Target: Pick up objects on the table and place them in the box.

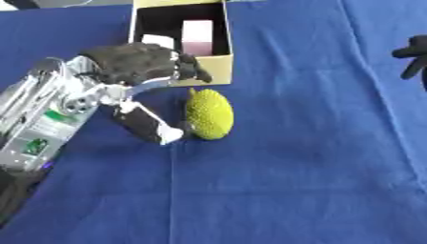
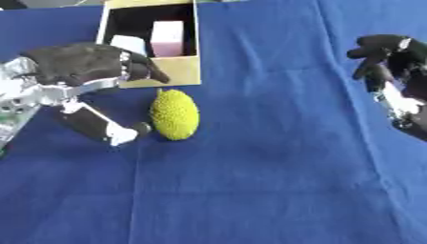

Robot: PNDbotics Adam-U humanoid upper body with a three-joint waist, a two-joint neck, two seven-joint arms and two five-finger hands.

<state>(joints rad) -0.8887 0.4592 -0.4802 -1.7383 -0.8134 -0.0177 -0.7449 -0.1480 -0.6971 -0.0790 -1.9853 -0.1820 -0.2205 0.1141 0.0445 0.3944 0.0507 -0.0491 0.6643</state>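
desk [image 1: 317,157]: deep blue cloth | fruit [image 1: 208,114]: yellow-green, finely bumpy all over | box [image 1: 213,63]: tan outside, black inside | block [image 1: 198,33]: pale pink above, darker pink below | packet [image 1: 157,41]: white | left hand [image 1: 137,64]: black with silver and white parts | right hand [image 2: 382,52]: black

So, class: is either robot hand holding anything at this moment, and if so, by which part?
Nothing is held. The left hand brackets the bumpy yellow-green fruit, thumb at its lower left side, not closed round it. The right hand holds nothing.
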